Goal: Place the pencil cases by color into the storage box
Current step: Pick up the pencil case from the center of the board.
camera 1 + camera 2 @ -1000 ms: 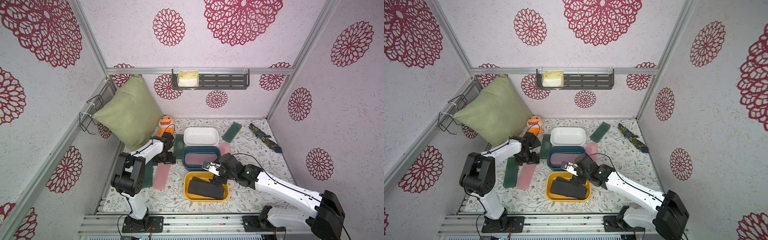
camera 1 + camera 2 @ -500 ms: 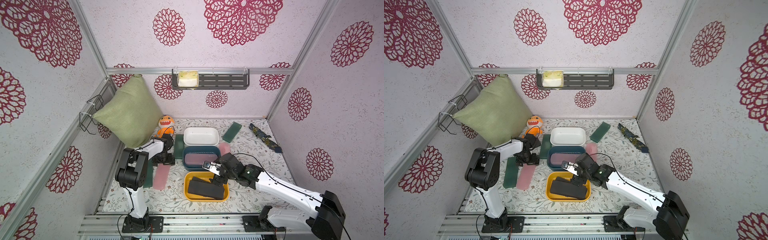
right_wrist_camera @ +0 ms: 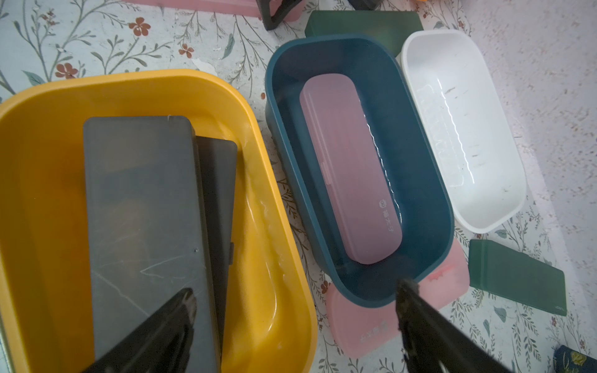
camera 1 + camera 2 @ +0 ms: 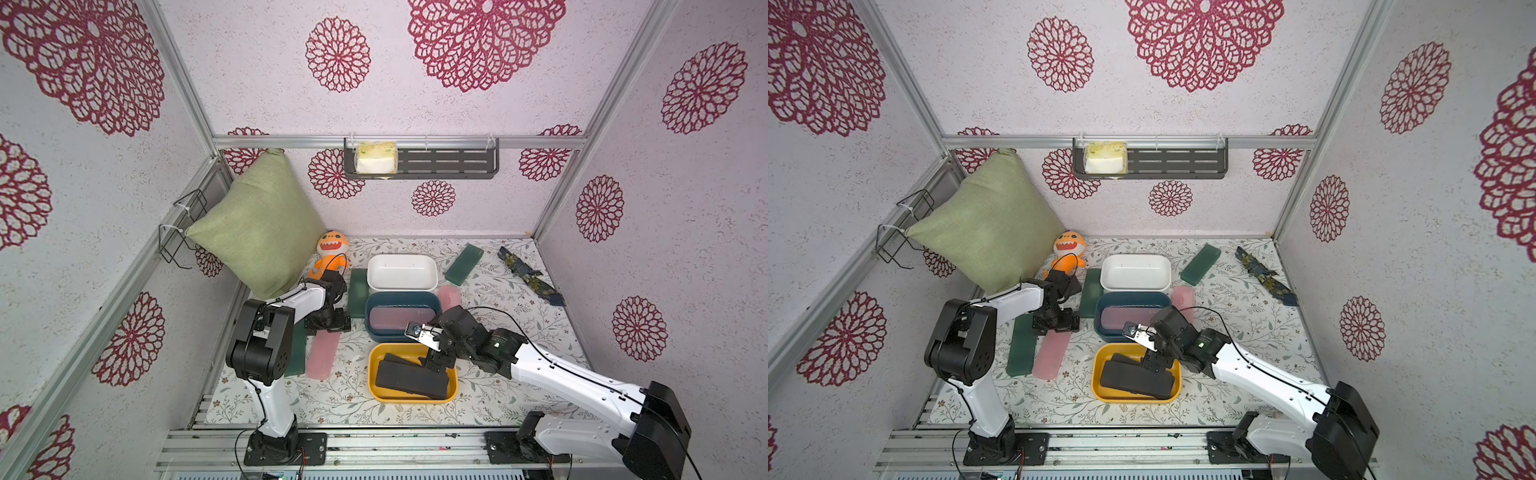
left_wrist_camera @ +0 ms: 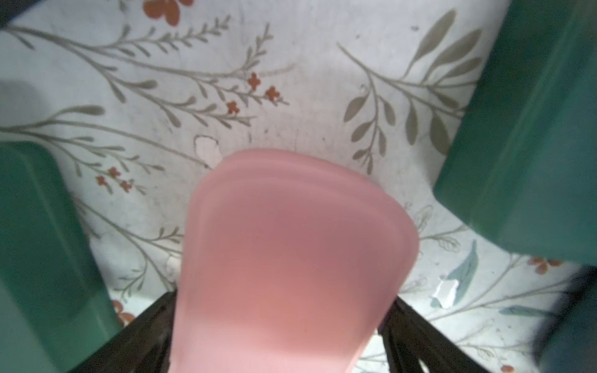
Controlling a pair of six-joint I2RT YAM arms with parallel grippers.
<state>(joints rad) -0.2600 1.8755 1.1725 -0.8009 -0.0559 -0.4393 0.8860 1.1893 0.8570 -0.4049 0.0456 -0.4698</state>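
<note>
While the right gripper (image 4: 437,360) hangs empty with its jaws wide over the yellow bin (image 4: 411,401), where the black cases (image 4: 409,379) lie stacked, the step in hand seems to be a pink one. I take the blue bin (image 4: 368,316) as the middle of the clock and the back wall as twelve. The left gripper (image 4: 328,322) is then at nine o'clock, low on the surface (image 4: 340,399). Its jaws are spread wide on both sides of one end of a pink case (image 4: 321,353), which lies flat toward eight o'clock. Whether the pads touch it, I cannot tell. One pink case (image 4: 399,318) is already inside the blue bin, and another (image 4: 449,296) lies at two o'clock against it. Next, I think, the jaws must close on the case, lift it clear of the green case (image 4: 296,353) beside it, and carry it over the blue rim. The white bin (image 4: 401,272) at twelve o'clock is empty.
</note>
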